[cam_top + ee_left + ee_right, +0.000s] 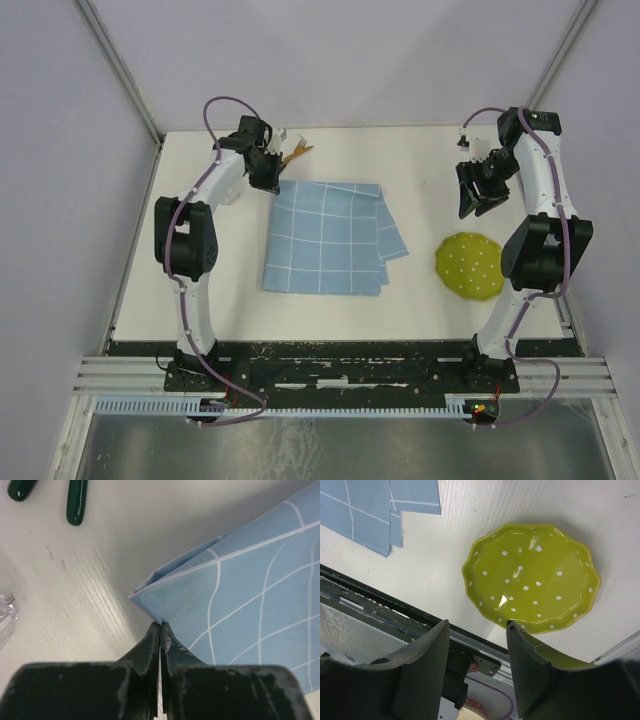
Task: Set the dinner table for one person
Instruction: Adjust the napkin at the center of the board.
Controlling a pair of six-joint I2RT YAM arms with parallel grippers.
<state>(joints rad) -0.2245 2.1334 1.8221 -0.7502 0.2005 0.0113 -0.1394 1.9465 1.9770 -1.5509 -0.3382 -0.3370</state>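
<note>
1. Your left hand (160,626) is clenched. Its tips pinch the edge of the folded blue grid cloth (240,595) just beside a corner. The jaws sit flush together, so nothing thicker than fabric can be in there.
2. That is the cloth's far-left corner. The cloth lies flat mid-worktop (410,160), and an under-layer pokes out on its right side.
3. Past that corner, toward the far edge of the worktop, are two dark green handles (76,502), probably cutlery. Something clear sits at the left edge of the wrist view; I can't tell what.
4. Your right hand (477,625) is released, jaws wide apart with nothing between them. It's held up off the worktop on the far-right side.
5. The green dotted plate (532,577) sits near the right edge toward the near side, well apart from the cloth.
6. Step in hand, my read: you're laying out the cloth as the placemat. The plate isn't on it yet and the cutlery isn't placed.
7. Next move: drag the corner low and slow until the layers line up and square with the worktop edges.
8. Keep clear of the green handles, then let go.
9. After that, pinch the plate at its rim with your right hand. It's glazed and shallow, so expect slip.
</note>
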